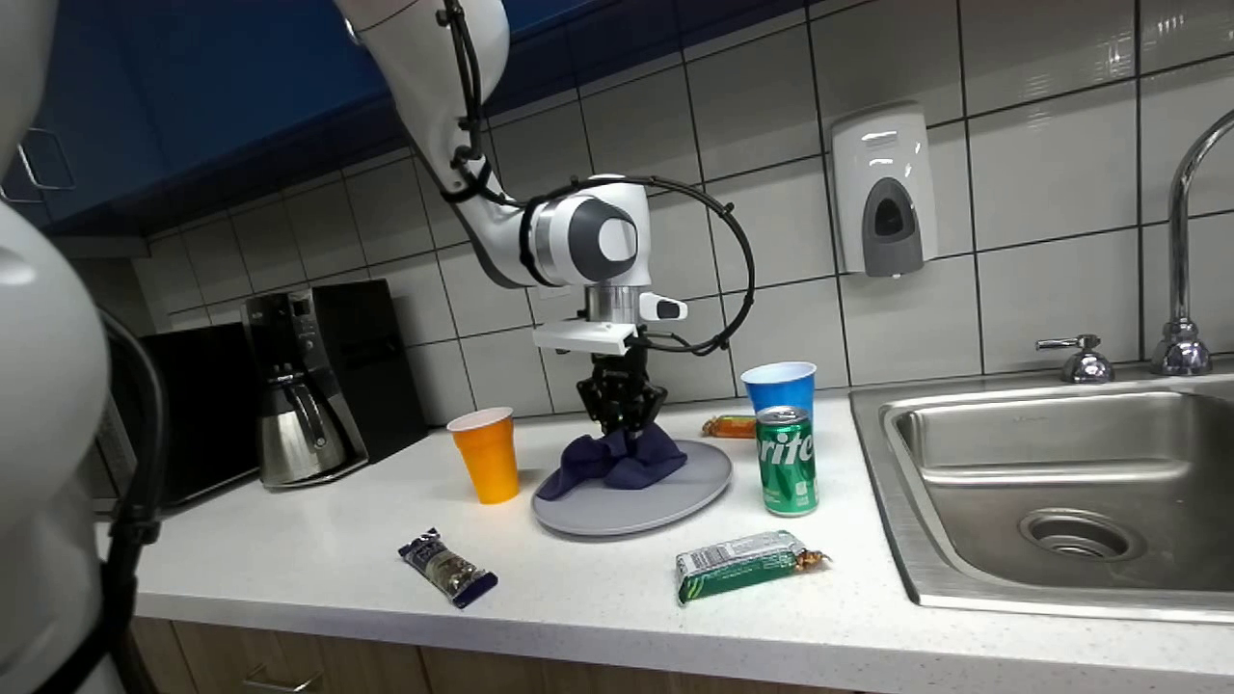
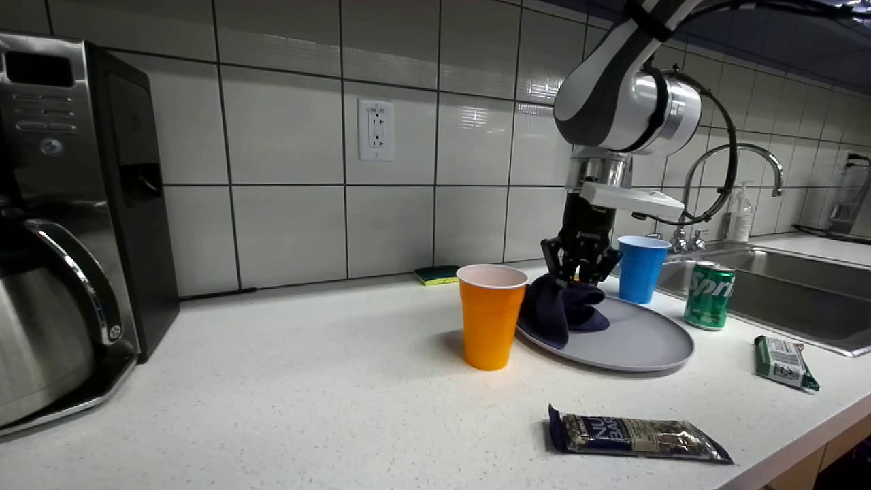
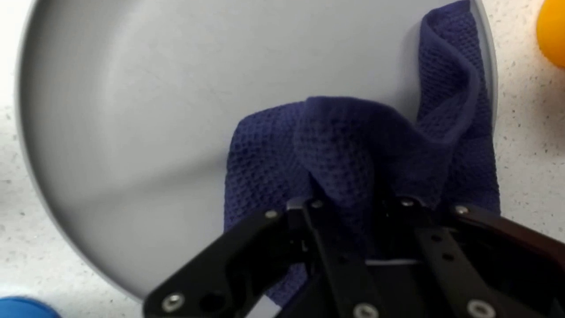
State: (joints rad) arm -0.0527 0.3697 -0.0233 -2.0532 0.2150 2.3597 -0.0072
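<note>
In an exterior view, nearest the front of the white countertop [image 1: 318,549], a wrapped nut bar [image 1: 448,571] lay toward eight o'clock of a flat grey plate [image 1: 660,506], and a green-wrapped snack bar [image 1: 737,566] toward five. An orange plastic cup [image 1: 488,463] stood near the plate at about ten o'clock, a green Sprite can [image 1: 788,467] at three.

On the plate, bunched from the nine o'clock rim across the back to about one o'clock, was a navy waffle-weave cloth [image 1: 596,463]. It looked light, limp and soft, with nothing fragile about it; its coarse weave seemed more likely to catch than to slip. A raised fold near the middle appeared the best place to take hold, deeply enough to catch several layers, since the loose flaps would probably sag.

The black gripper [image 1: 630,436] was pinching such a fold: in the wrist view its fingers [image 3: 329,243] stood close together, with cloth filling the space between them. Above, the wrist [image 1: 615,306] pointed straight down, toward six o'clock, and the white arm [image 1: 424,87] sloped to it from eleven.

Farthest back, a blue plastic cup [image 1: 777,386] stood behind the can, toward two o'clock.
</note>
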